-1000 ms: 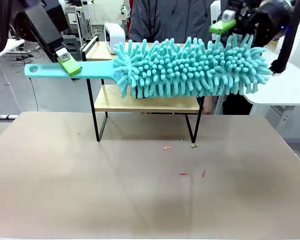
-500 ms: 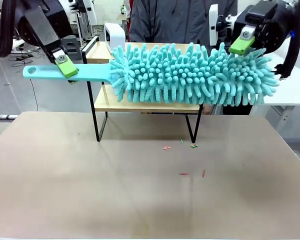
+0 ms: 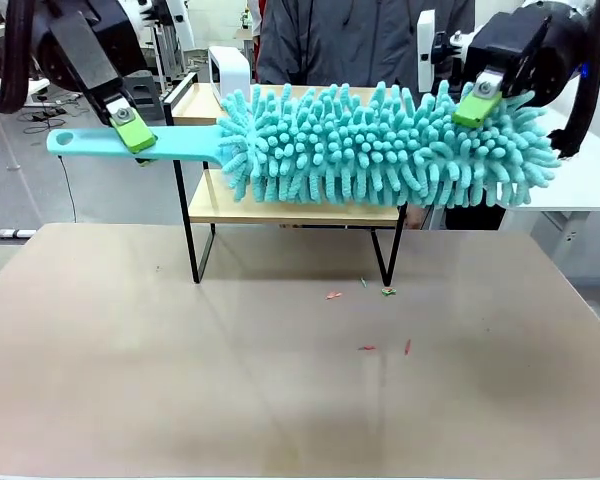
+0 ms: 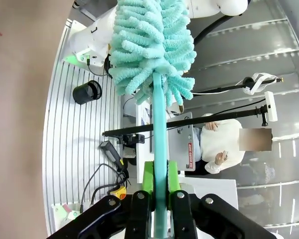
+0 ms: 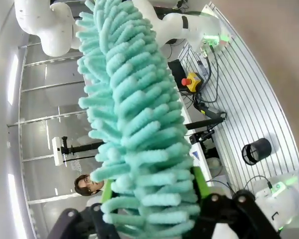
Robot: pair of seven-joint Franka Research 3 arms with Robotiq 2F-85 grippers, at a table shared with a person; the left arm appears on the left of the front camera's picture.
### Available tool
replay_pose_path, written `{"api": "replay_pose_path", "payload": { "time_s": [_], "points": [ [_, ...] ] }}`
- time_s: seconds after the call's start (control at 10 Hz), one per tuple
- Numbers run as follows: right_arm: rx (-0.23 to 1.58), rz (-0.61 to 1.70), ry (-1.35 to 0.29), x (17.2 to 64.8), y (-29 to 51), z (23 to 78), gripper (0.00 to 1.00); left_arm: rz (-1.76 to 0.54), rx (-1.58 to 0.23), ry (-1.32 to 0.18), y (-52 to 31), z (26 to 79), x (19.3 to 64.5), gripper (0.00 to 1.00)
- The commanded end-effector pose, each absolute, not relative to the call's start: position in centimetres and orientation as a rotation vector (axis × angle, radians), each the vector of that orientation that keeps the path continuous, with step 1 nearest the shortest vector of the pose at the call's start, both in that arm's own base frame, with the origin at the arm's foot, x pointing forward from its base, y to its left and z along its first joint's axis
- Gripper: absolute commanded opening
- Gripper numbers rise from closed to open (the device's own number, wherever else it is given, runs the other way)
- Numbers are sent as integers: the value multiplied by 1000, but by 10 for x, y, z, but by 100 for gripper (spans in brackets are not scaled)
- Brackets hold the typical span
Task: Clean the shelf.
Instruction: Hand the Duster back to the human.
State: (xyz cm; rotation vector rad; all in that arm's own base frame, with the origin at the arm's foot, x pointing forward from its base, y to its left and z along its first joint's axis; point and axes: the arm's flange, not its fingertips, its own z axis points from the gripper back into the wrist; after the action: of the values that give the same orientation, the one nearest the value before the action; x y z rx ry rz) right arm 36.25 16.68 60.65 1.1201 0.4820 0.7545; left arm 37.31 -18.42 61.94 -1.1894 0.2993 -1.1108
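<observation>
A long turquoise duster (image 3: 380,145), its head a dense mass of soft chenille fingers, hung level across the upper half of the front view, held at both ends. At the upper left of the frame, the left gripper (image 3: 132,128) had its jaws pressed tight on the duster's flat, smooth plastic handle (image 3: 130,143), which ended in a rounded tip pierced by a small hole. In the left wrist view the two green pads (image 4: 148,177) lay flat against either side of the slim handle (image 4: 159,149) as it ran up the middle of the frame to the shaggy head.

At the upper right of the front view, the right gripper (image 3: 477,100) sat on the far end of the fluffy head. The right wrist view showed its jaws spread around the thick pile (image 5: 139,149), a green pad (image 5: 202,186) at the lower right of the frame touching the fibres.

Behind the duster at upper centre stood the shelf (image 3: 290,208), two pale wooden boards in a thin black metal frame, its legs planted on the matte beige worktop (image 3: 180,380). Tiny red and green scraps (image 3: 365,347) lay scattered on the worktop in front of it. A person in a dark jacket (image 3: 350,40) stood beyond the shelf.
</observation>
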Motion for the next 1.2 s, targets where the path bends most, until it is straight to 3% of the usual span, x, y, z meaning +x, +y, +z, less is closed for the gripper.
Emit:
{"api": "replay_pose_path", "payload": {
  "time_s": [0.0, 0.1, 0.2, 0.4, 0.8, 0.9, 1.0, 1.1],
  "points": [
    [1099, 770, 473, 364, 167, 606, 0, -1117, -1218, 287, -185, 626, 375, 12],
    [1099, 770, 471, 364, 167, 606, 0, -1113, -1220, 291, -185, 625, 376, 12],
    [1099, 771, 472, 364, 167, 607, 14, -1114, -1221, 292, -185, 625, 375, 12],
    [1096, 774, 457, 364, 167, 607, 0, -1119, -1220, 299, -187, 625, 376, 12],
    [1104, 777, 464, 362, 163, 606, 0, -1112, -1236, 295, -189, 625, 377, 12],
    [1109, 777, 464, 363, 160, 606, 0, -1077, -1251, 229, -186, 628, 381, 70],
    [1119, 771, 457, 363, 154, 607, 0, -1037, -1300, 132, -174, 636, 382, 70],
    [1130, 755, 432, 364, 143, 611, 0, -960, -1368, -26, -151, 646, 384, 100]
  ]
}}
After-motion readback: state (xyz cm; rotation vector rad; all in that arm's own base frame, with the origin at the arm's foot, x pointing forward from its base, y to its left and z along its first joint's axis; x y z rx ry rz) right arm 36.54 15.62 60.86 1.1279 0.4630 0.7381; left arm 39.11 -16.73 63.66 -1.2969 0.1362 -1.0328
